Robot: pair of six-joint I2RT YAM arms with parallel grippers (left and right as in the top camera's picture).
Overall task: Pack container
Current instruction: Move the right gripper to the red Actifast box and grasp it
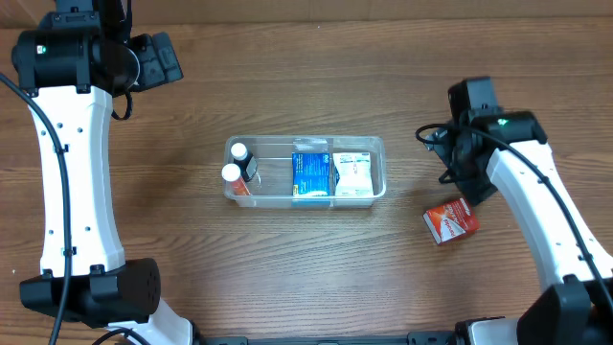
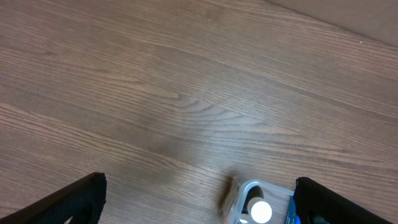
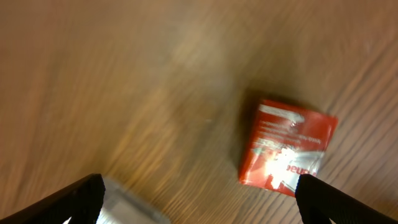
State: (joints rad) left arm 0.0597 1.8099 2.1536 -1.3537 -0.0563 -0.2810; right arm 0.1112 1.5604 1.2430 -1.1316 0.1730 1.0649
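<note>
Over on the far left of the desk [image 1: 287,278], the white left arm [image 1: 72,172] runs up the edge of the overhead view, its dark wrist at the top corner. From that wrist's camera, the left fingers [image 2: 74,202] are spread wide with nothing between them, just bare wood grain below. Peeking in at the bottom of that view is a corner of the container [image 1: 306,143].

Moving to the middle, the clear container sits flat on the desk, long side running left to right. At its left end are two white-capped bottles: one white-capped bottle [image 1: 238,151] towards the back, and an orange bottle [image 1: 232,175] just in front of it. Next along is a blue box [image 1: 310,175], and hard against its right side a white box [image 1: 352,174], filling the right end of the tub.

Further right, a red packet [image 1: 450,220] lies flat on the desk, outside the container and clear of its right wall. The right arm [image 1: 536,211] reaches in from the lower right corner, its dark wrist hanging above the desk just behind the packet. On the right wrist camera, the right fingers [image 3: 74,199] are spread wide, holding nothing, with the packet lying between them and nearer the right-hand one. That view is blurred; a pale shape at its lower left may be the container's corner.
</note>
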